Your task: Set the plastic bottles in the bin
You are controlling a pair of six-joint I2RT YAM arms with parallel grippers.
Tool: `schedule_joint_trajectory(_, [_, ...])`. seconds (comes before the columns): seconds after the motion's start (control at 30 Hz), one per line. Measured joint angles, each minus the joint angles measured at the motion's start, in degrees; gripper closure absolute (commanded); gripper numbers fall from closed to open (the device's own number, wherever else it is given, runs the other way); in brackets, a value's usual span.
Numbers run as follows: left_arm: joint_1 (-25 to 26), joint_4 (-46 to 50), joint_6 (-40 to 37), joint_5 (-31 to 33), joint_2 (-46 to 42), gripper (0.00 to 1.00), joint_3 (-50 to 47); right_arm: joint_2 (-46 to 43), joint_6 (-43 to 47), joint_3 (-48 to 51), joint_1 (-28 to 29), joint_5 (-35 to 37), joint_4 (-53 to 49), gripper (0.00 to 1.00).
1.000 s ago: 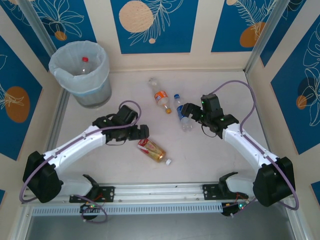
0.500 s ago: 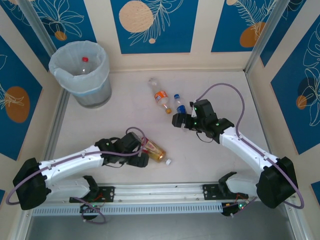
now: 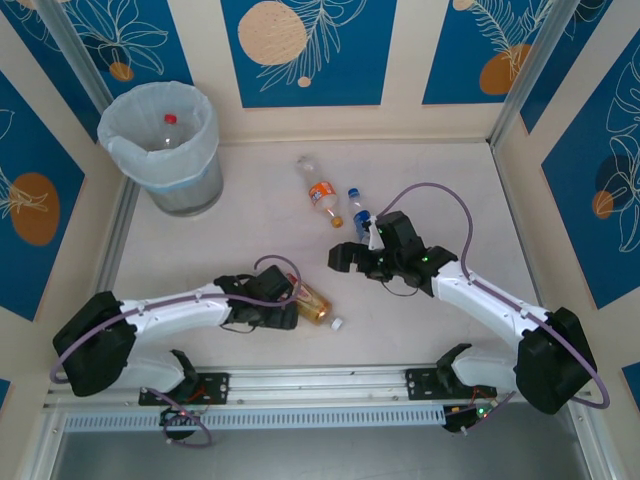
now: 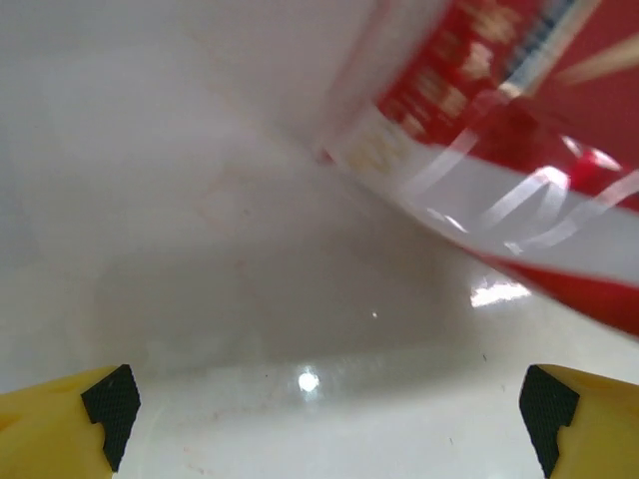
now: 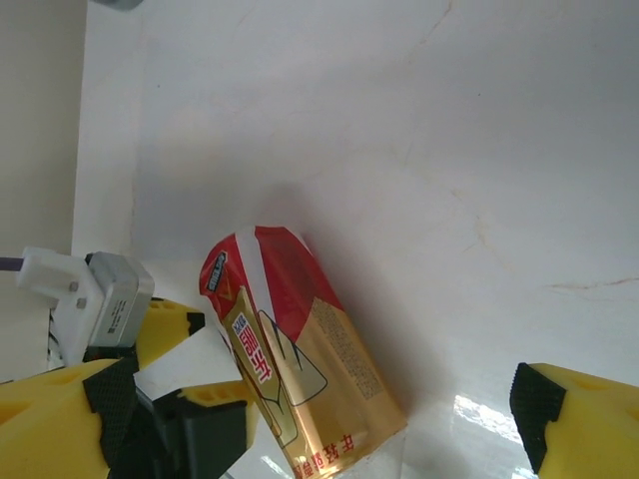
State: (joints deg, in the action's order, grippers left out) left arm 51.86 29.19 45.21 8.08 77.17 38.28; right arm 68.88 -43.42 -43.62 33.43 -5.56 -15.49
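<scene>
A red-and-yellow labelled bottle (image 3: 312,303) lies on the table with its white cap (image 3: 338,323) toward the near right. My left gripper (image 3: 284,306) sits open at its base end. In the left wrist view the red-white label (image 4: 499,130) is ahead of the wide-apart gripper (image 4: 327,424), not between the fingers. My right gripper (image 3: 344,258) hovers open just beyond it, looking down on that bottle (image 5: 295,364) with nothing between its pads (image 5: 534,414). An orange-label bottle (image 3: 320,192) and a blue-label bottle (image 3: 358,212) lie further back. The bin (image 3: 160,140) stands at the back left.
A bottle with a red cap (image 3: 169,119) stands inside the bin's white bag. Wall panels close in the table at the back and both sides. A metal rail (image 3: 320,382) runs along the near edge. The left arm's fingers (image 5: 165,327) sit beside the bottle.
My left gripper swung down and toward the near side to the red-and-yellow bottle's base. My right gripper moved left and nearer, away from the blue-label bottle. No bottle has moved.
</scene>
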Motion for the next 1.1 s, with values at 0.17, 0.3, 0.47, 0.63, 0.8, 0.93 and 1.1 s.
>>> schedule_joint_trajectory(0.17, [-3.78,-2.27,1.44,1.44,3.45,0.01,0.02,0.0,-0.87,0.57,0.04,0.02,1.36,0.01])
schedule_joint_trajectory(0.3, [-5.42,-3.06,2.29,1.4,4.46,0.01,0.66,0.0,-1.66,1.2,0.22,0.15,2.47,0.01])
schedule_joint_trajectory(0.47, [-6.58,-0.68,2.49,1.38,8.48,0.01,4.07,0.0,-2.54,2.25,0.33,0.2,3.89,0.01])
schedule_joint_trajectory(0.63, [-6.73,1.88,2.51,1.18,11.26,0.01,6.84,0.0,-3.15,2.32,0.37,1.01,4.7,0.01])
schedule_joint_trajectory(0.8, [-6.86,3.19,2.45,0.79,11.85,0.01,8.17,0.0,-3.78,2.4,0.26,4.13,4.11,0.0])
schedule_joint_trajectory(0.93, [-7.52,-2.27,2.12,3.04,10.29,0.01,8.17,-0.17,-4.22,2.38,-1.05,7.15,1.81,0.01])
schedule_joint_trajectory(1.1, [-5.64,-3.91,1.46,5.11,5.6,0.01,9.22,-2.23,-5.33,2.38,-4.66,11.5,-1.2,0.0])
